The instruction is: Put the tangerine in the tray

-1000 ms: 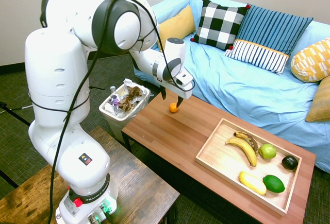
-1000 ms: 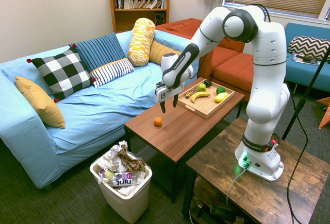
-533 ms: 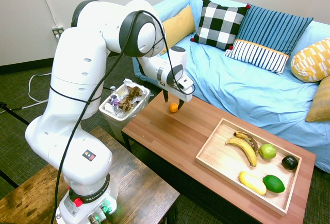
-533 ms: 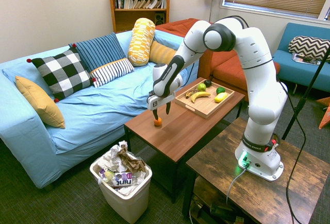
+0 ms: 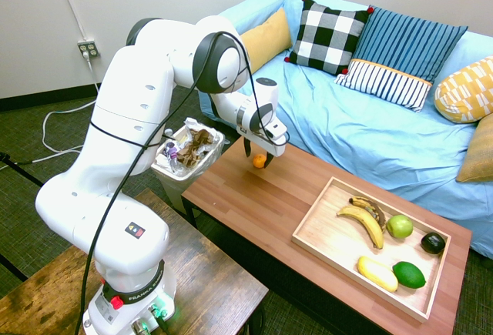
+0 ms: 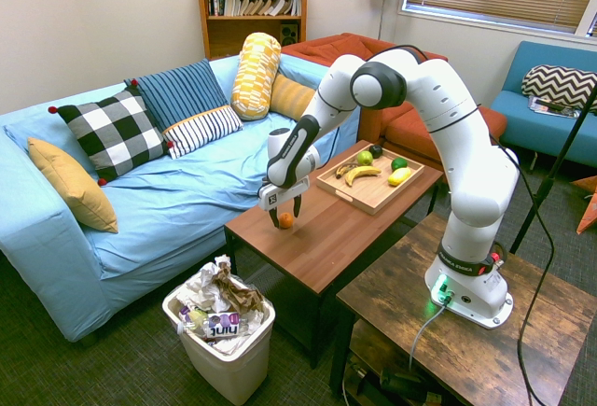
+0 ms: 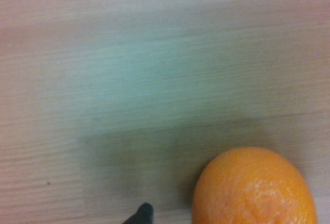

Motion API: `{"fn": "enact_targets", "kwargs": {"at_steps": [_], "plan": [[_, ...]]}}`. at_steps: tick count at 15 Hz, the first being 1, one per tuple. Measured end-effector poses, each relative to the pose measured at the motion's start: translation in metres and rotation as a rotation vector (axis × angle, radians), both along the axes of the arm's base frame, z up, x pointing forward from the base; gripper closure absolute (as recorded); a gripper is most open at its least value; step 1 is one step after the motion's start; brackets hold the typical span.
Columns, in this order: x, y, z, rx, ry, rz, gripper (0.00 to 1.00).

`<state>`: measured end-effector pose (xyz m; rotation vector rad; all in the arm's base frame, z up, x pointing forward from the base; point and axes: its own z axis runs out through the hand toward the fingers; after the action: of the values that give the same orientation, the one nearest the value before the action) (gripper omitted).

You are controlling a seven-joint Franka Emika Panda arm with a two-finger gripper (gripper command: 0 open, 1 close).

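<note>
One tangerine (image 5: pixel 259 161) near the worktop's (image 5: pixel 254 208) end by the bin (image 5: pixel 187 150); one tray (image 5: pixel 308 236) toward the opposite end; inside it, two bananas (image 5: pixel 362 222) near the tray's corner closest to the tangerine; one green apple (image 5: pixel 399 226) and one dark avocado (image 5: pixel 433 243) along the sofa-side edge; one lemon (image 5: pixel 377 273); one lime (image 5: pixel 409 275).

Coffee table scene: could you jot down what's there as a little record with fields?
fruit outside tray: tangerine, on the coffee table
gripper: open, fingers around the tangerine, no grip seen
tray: light wood, low rim, same table
in tray: yellow banana, browned banana, green apple, avocado, lemon, lime
behind table: couch with light-blue cover
task status: tangerine not yet in tray
</note>
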<state>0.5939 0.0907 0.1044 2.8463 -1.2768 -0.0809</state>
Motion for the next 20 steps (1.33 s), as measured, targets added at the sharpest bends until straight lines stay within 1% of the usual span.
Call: {"fn": "enact_targets", "kwargs": {"at_steps": [1, 7, 16, 18, 20], "plan": [[0.001, -0.001, -0.001, 0.001, 0.000, -0.006, 1.00], [0.002, 0.000, -0.008, 0.008, 0.011, -0.020, 1.00], [0.009, 0.004, -0.005, 0.013, 0.006, -0.019, 1.00], [0.012, 0.004, 0.006, 0.017, 0.014, -0.022, 1.00], [0.017, -0.008, 0.036, 0.023, -0.009, -0.044, 1.00]]}}
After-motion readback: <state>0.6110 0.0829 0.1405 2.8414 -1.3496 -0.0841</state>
